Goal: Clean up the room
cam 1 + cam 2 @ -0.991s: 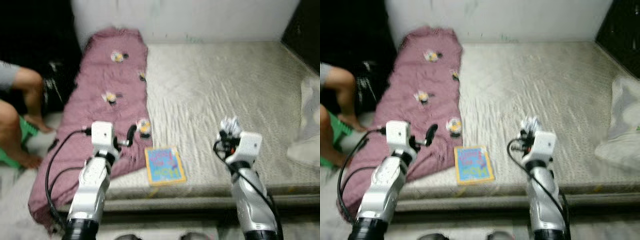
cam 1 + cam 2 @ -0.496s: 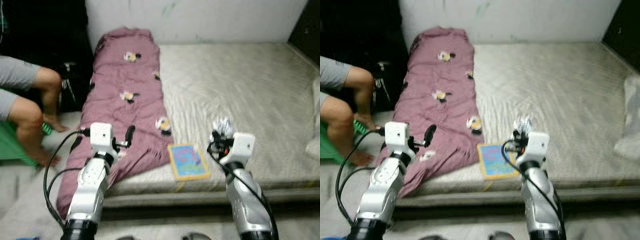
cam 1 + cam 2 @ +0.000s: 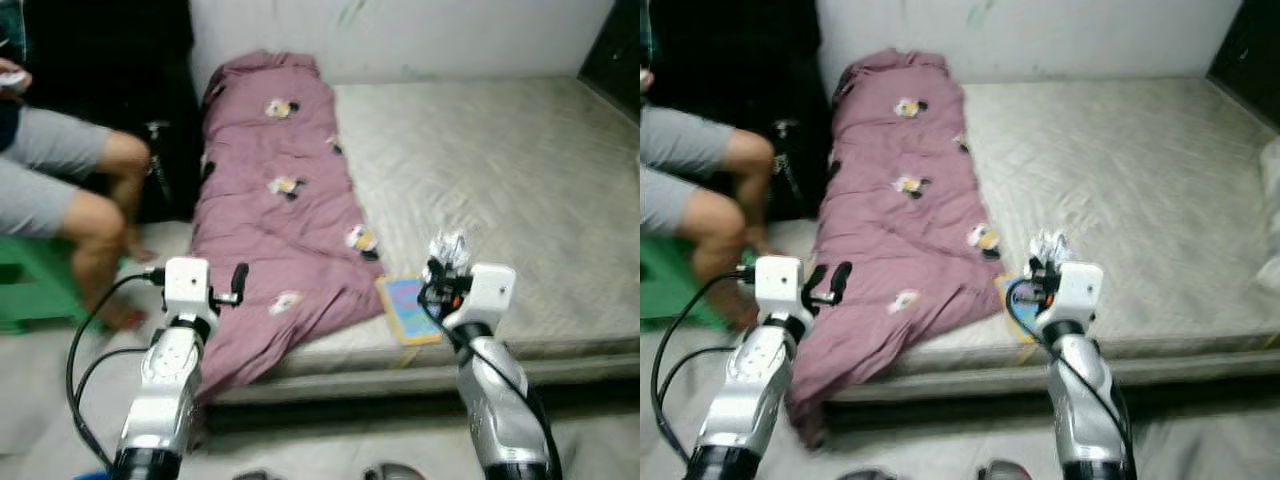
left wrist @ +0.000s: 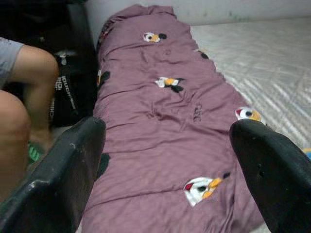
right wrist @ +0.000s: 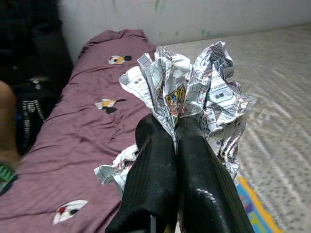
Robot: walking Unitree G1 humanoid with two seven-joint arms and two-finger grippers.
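Observation:
My right gripper [image 5: 176, 141] is shut on a crumpled sheet of printed paper [image 5: 187, 92], held above the mattress's front edge [image 3: 447, 250]. A thin blue and yellow book [image 3: 405, 305] lies flat on the mattress just left of that gripper. My left gripper [image 4: 167, 145] is open, raised in front of the bed, with nothing between its fingers [image 4: 65, 170]. It faces a mauve blanket [image 3: 285, 210] with cartoon bird prints that runs down the mattress's left side and hangs over the front edge.
A grey-white mattress [image 3: 500, 160] spans the view, with a white wall behind. A person sits at the left on a green stool [image 3: 25, 290], bare legs [image 3: 100, 225] close to the blanket. A dark bag [image 4: 65, 94] stands between them. My feet show at the bottom.
The whole view has swung to the left, so the bed sits further right and more of the person shows. Both grippers keep their pose, the right one still holding the paper.

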